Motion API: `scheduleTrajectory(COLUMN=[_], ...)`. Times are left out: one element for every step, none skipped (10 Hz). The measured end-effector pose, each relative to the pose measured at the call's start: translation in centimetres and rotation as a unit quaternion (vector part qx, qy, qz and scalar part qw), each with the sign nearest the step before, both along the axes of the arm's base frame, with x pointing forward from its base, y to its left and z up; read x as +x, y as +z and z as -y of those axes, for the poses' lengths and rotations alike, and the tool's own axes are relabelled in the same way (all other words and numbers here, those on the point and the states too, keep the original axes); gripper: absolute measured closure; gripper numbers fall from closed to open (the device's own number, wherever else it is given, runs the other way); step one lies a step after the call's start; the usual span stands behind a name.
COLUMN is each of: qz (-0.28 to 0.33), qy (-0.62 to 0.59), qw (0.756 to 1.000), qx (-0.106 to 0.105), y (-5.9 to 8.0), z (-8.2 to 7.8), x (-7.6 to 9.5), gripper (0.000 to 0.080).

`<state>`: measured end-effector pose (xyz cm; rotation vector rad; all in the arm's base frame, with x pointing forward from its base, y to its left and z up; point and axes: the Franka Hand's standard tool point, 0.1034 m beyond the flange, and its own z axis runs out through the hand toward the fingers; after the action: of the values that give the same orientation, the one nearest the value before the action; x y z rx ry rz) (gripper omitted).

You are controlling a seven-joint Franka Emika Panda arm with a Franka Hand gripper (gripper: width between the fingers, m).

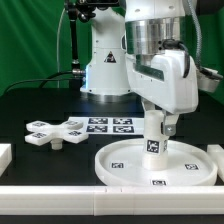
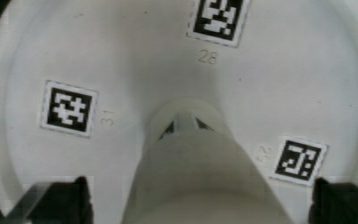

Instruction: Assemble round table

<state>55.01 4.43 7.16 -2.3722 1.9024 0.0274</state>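
Observation:
The large round rimmed disc [image 1: 120, 162] lies flat on the black table at the front right. The short thick cylinder [image 1: 153, 138] stands upright at its middle, tag facing front. My gripper [image 1: 153, 120] hangs straight down over the cylinder's top. In the wrist view the cylinder [image 2: 202, 160] runs down between my two dark fingertips [image 2: 66, 200], with a strip of bright disc [image 2: 87, 50] showing on each side, so the gripper [image 2: 202, 200] is open around it. The cross-shaped piece [image 1: 57, 132] lies flat on the exterior view's left.
The marker board [image 1: 110, 124] lies behind the disc, in front of the arm's base [image 1: 105, 70]. A white block [image 1: 4, 155] sits at the left edge and another [image 1: 216, 152] at the right. A white rail [image 1: 100, 200] runs along the front.

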Motion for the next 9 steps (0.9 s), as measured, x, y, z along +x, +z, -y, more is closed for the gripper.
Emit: scheduleTrajectory(qz=[0.005, 0.008, 0.011, 0.014, 0.016, 0.018, 0.022, 0.025, 0.023], qy=[0.052, 0.092, 0.12, 0.163, 0.214, 0.29, 0.344, 0.398, 0.47], qw=[0.999, 0.996, 0.993, 0.987, 0.977, 0.957, 0.938, 0.917, 0.882], qx=[-0.003, -0.004, -0.006, -0.008, -0.012, -0.016, -0.017, -0.018, -0.032], y=[0.01, -0.02, -0.02, -0.03, -0.02, -0.03, -0.07, -0.11, -0.24], z=[-0.11, -0.08, -0.1, -0.09, -0.11, -0.14, -0.08, -0.09, -0.42], x=[0.01, -0.02, -0.03, -0.04, -0.09, -0.18, -0.19, -0.18, -0.13], gripper=[0.016, 0.0153, 0.0153, 0.0153, 0.0151, 0.0151, 0.0151, 0.0151, 0.0151])
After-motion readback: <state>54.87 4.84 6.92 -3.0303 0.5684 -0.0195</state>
